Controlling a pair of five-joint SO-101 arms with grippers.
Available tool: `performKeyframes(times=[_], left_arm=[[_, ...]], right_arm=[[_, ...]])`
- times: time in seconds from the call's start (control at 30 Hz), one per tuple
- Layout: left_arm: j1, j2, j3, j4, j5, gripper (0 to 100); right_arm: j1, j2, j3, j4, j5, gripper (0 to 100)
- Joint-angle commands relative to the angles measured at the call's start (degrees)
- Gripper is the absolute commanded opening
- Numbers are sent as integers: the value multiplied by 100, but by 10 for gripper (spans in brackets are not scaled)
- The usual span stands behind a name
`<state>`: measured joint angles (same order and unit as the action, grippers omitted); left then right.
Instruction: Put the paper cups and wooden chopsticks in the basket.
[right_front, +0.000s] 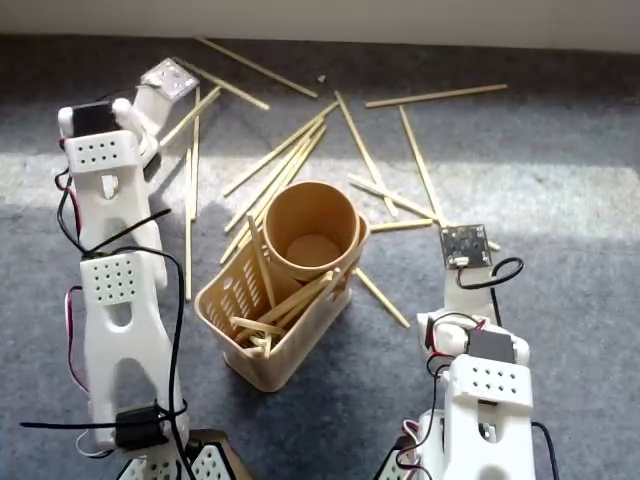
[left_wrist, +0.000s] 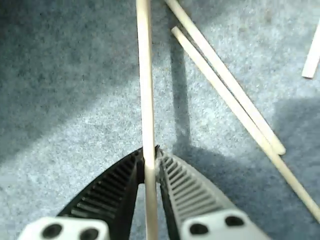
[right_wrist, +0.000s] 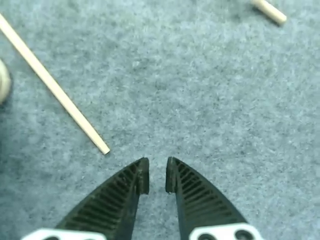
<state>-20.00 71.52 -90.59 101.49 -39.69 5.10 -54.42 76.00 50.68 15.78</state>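
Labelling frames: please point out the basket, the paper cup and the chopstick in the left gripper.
basket (right_front: 232, 290), high view, slotted side wall.
paper cup (right_front: 300, 212), high view, inner wall.
chopstick (left_wrist: 145, 75), left wrist view, mid shaft.

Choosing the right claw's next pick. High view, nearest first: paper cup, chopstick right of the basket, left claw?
From the right claw:
1. Loose chopstick, just right of the basket.
2. Paper cup, in the basket.
3. Left claw, far left corner, gripping another chopstick.
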Motion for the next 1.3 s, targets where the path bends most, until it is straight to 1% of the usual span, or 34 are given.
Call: performKeyframes(times=[0.0,0.2,0.27,0.37,0.47,0.53,0.67,0.73,0.8,0.87,1.0,1.1,1.2,1.27], left_arm=[[-444,-374,330,88,149,4],[-1156,-400,1429,97,158,4],[-1288,-593,2088,97,158,4],[-1262,-1235,3266,97,132,4],[-945,-2229,4189,97,123,4],[-576,-2932,4716,88,185,4],[163,-4189,5921,79,1160,5],[418,-4646,6563,70,1512,5],[558,-4998,7222,62,1670,5],[576,-5279,7741,-26,1653,5],[242,-6018,8013,-993,1653,4],[277,-6835,7978,-1240,1653,4],[664,-7925,7925,-1354,1688,4],[1138,-8708,7934,-1363,1793,4]], right_arm=[[-66,-57,-31,-101,62,73],[-277,-57,-22,-101,53,73],[-277,-57,-22,-101,53,73],[-277,-57,-22,-101,53,73],[-277,-57,-22,-101,53,73],[-277,-57,-22,-101,53,73],[-277,-57,-22,-101,53,73],[-277,-57,-22,-101,53,73],[-277,-57,13,-101,53,73],[-277,-57,119,-207,62,73],[-277,-57,233,-479,62,73],[-277,-57,251,-488,62,73],[-277,-57,251,-497,53,73],[-277,-57,259,-497,53,73]])
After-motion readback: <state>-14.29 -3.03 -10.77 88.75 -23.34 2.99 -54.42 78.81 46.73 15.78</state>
